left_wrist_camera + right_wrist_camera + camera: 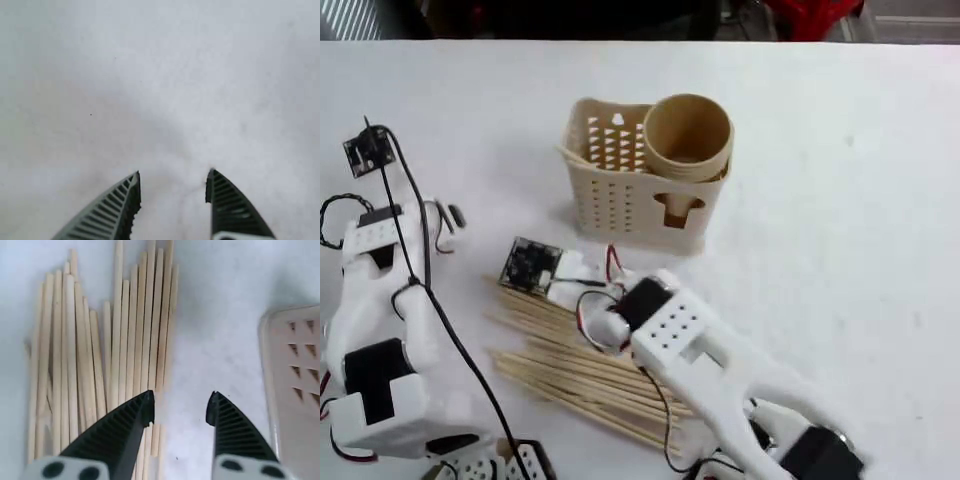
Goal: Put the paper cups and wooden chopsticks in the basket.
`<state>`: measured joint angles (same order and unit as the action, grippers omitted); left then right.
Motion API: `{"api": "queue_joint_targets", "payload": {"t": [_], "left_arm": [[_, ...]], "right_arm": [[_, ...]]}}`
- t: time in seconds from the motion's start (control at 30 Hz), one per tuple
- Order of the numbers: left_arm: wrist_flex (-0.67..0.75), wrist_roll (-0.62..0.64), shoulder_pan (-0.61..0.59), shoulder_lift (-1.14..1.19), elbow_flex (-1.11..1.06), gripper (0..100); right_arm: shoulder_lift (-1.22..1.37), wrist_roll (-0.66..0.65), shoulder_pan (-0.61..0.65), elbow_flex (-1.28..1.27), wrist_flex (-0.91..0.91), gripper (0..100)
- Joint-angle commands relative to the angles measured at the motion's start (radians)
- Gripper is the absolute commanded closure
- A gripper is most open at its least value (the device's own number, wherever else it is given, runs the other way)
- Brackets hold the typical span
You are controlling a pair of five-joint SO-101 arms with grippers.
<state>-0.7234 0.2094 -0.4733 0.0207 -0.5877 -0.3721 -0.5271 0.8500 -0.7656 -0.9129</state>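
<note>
- White and closest to the lens in the high view, the right arm (680, 335) runs from the lower right of the frame up toward the centre. Its front end is over the wooden chopsticks (570, 375).
- These sticks lie flat in a loose fan on the tabletop (840, 150), at lower centre of the frame.
- At the lower left of the same view sits the left arm (380, 330), with a black cable (425, 290) looping across it. It is well apart from the sticks and the basket.
- Just above centre the basket (620, 205) stands upright on the tabletop, near the far ends of the sticks. The paper cups (687, 135) sit nested in its right end, mouths up, and their rim rises above the basket's rim.
- In the left wrist view, the left fingers (110, 210) are spread apart with nothing between them, and bare tabletop lies beneath.
- In the right wrist view, the right fingers (117, 432) are also held wide apart and grip nothing.
- One of them is over the edge of the chopstick bundle, and the other is over bare tabletop. Whether the first touches the sticks cannot be told.
- The basket's perforated wall shows beside the finger that is over bare tabletop, apart from it.
</note>
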Motion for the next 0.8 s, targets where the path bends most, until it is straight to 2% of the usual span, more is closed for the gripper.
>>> {"api": "queue_joint_targets", "payload": {"t": [0.0,0.33,0.53,0.77], "left_arm": [[0.018,0.029,0.021,-0.002,0.0,78],[0.018,0.029,0.024,-0.004,0.0,78],[0.017,0.029,0.051,-0.004,-0.003,78],[0.017,0.029,0.054,-0.004,-0.002,78]], "right_arm": [[0.068,-0.011,0.013,-0.034,0.133,81.8],[0.294,-0.017,0.01,-0.035,0.254,81.8],[0.314,-0.017,-0.058,-0.005,0.265,82.3],[0.314,-0.018,-0.082,0.0,0.266,92.4]]}}
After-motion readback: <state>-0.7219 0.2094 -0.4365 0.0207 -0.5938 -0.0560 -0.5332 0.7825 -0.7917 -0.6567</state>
